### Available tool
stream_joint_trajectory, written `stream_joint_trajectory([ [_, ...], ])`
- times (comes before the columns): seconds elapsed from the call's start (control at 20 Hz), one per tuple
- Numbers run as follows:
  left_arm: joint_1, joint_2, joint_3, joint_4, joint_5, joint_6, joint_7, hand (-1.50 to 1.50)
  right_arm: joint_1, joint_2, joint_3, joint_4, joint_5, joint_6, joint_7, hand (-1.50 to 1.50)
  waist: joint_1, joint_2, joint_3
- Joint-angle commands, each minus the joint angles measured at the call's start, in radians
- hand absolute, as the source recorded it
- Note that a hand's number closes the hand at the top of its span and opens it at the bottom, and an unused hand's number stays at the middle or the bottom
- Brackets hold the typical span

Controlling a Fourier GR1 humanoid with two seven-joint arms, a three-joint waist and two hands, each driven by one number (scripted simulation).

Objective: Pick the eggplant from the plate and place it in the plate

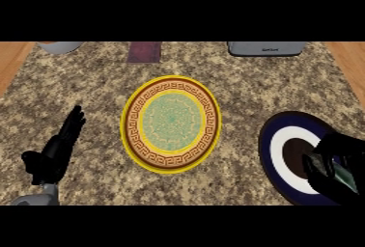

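A dark blue plate (274,144) with a white ring and a brown centre lies at the right edge of the counter. My right hand (333,161) is low over its right half, fingers curled down. A grey-green sliver, which I take for the eggplant (345,174), shows between the fingers; the rest of it is hidden by the hand. A yellow-rimmed plate (132,116) with a brown key-pattern band and a green middle sits in the centre of the counter with nothing on it. My left hand (58,147) rests open at the left, fingers straight and pointing away.
Along the back edge stand a grey appliance (266,48) at the right, a dark red cloth or board (145,51) in the middle, and a pale round vessel (60,46) at the left. Speckled stone counter lies between the two plates.
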Motion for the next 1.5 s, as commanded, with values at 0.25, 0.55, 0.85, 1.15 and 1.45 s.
stream_joint_trajectory([
  [0.25,-0.016,-0.044,-0.01,-0.037,-0.021,0.009,0.062,0.0,-0.119,0.075,-0.002,-0.208,0.009,0.141,0.151,1.5,0.016,0.003,0.001],
  [0.55,-0.083,-0.022,0.034,0.061,-0.025,-0.027,0.017,0.0,-0.392,0.202,0.13,-0.085,0.125,0.226,0.307,1.5,0.021,0.006,0.0],
  [0.85,-0.113,-0.049,0.025,0.106,-0.056,-0.01,-0.004,0.0,-0.553,0.37,0.232,0.12,0.182,0.21,0.343,1.5,0.021,0.008,0.0],
  [1.15,-0.01,-0.06,0.0,0.002,-0.068,-0.02,-0.009,0.0,-0.732,0.526,0.283,0.374,0.235,0.14,0.375,1.5,0.031,0.006,0.001],
  [1.45,-0.013,-0.01,0.056,-0.001,-0.027,-0.08,0.001,0.0,-0.796,0.53,0.365,0.661,0.19,-0.088,0.345,1.5,0.032,0.006,0.001],
])
